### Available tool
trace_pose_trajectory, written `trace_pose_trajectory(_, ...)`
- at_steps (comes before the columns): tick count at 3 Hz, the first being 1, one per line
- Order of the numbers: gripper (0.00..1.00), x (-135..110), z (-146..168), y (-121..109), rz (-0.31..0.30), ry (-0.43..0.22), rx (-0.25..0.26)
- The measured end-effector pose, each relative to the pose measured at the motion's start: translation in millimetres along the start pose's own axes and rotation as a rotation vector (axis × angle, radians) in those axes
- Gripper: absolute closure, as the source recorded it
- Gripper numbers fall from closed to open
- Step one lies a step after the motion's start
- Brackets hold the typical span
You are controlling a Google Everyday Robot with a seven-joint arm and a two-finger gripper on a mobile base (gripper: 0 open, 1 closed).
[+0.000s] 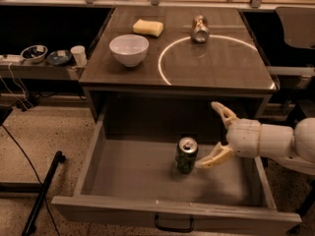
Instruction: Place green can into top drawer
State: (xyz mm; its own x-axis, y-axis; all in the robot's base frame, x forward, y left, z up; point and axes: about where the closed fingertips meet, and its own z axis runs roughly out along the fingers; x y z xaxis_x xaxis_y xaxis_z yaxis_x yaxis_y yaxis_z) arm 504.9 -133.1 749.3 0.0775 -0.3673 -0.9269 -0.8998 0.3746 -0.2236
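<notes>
The green can stands upright on the floor of the open top drawer, right of its middle. The drawer is pulled far out, with a black handle on its front panel. My gripper is open, just to the right of the can. One finger points up towards the table's edge. The other finger lies low, its tip next to the can's side. The can is free of the gripper.
On the tabletop are a white bowl, a yellow sponge and a brownish-silver can lying on its side. A side shelf at the left holds small dishes and a cup. A black stand leg lies on the floor.
</notes>
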Motion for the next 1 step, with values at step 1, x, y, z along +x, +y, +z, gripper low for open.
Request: trace_pose_trajectory(1, 0.0, -9.2, -2.4, 7.9, -0.009, -0.022, -0.048)
